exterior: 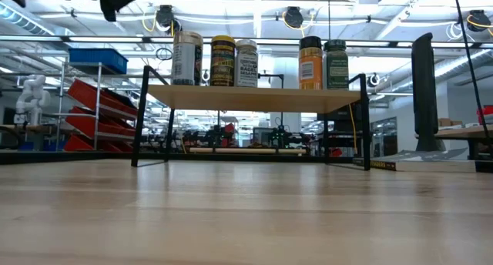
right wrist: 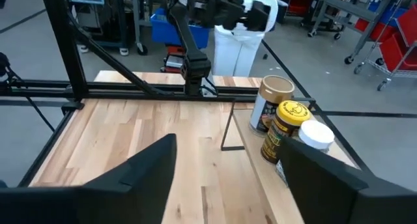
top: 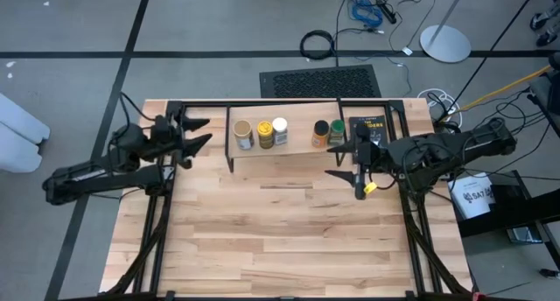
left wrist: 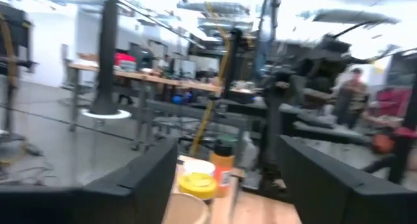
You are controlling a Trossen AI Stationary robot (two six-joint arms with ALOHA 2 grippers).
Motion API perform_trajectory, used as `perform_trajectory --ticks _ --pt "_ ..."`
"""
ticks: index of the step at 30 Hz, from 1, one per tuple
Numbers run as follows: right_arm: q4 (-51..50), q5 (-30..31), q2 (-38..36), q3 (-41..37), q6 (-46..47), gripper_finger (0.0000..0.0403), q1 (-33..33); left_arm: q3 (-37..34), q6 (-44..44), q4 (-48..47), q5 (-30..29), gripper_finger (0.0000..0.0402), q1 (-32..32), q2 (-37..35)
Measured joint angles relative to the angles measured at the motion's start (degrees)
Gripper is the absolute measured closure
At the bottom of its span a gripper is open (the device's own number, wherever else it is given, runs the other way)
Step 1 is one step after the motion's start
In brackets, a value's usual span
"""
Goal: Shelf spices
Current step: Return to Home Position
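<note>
All five spice jars [exterior: 246, 63] are found upright in a row on the shelf [top: 299, 136], which is set at the far side of the table [top: 280, 240]. None is seen on the tabletop or in a gripper. Three are grouped close together towards the left end: the tan-lidded jar [top: 243, 136], the yellow-lidded jar [top: 265, 134] and the white-lidded jar [top: 280, 130]. After a gap, the dark-lidded jar [top: 321, 132], with orange contents, and the green-lidded jar [top: 337, 132] are placed side by side near the right end. A black book [top: 369, 130] is laid on the table just right of the shelf.

The left gripper [top: 206, 130] is held to the left of the shelf and apart from it, its fingers spread with nothing between them. The right gripper [top: 330, 160] is held on the near side of the shelf's right end, pointing left. Its fingers are likewise spread wide and empty; in the right wrist view only bare table is seen between them, with the trio of jars also in view.

The shelving itself is judged complete: every jar is accounted for on the board and no placement is left. What remains — so far as can be judged — is for both arms to be drawn back from the shelf to rest. Care would be called for with the right arm, since its fingers are close to the shelf's near edge and to the right-hand pair of jars.
</note>
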Motion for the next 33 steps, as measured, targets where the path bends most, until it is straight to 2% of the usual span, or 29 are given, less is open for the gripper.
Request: perform_trajectory --ticks 4,11,20,27,33 --pt "-2.6 0.0 -0.6 0.0 1.3 0.0186 0.0 0.0 -3.8 -1.0 4.6 0.0192 0.0 -2.6" --pt "-11.0 -0.2 -1.7 0.0 2.3 0.0274 0.0 0.0 -5.5 -2.0 8.4 0.0294 0.0 -5.3" --pt "-20.1 -0.3 -5.4 0.0 5.8 0.0395 0.0 0.0 -3.7 -8.2 16.9 0.0388 0.0 -8.8" --pt "-20.9 -0.4 -9.7 -1.4 7.1 0.0401 0.0 0.0 -4.0 -17.6 18.7 0.0394 0.0 -13.3" --pt "-15.1 -3.1 -15.5 -9.6 7.2 0.0402 0.0 0.0 -5.4 -20.6 20.5 0.0394 0.0 -20.1"
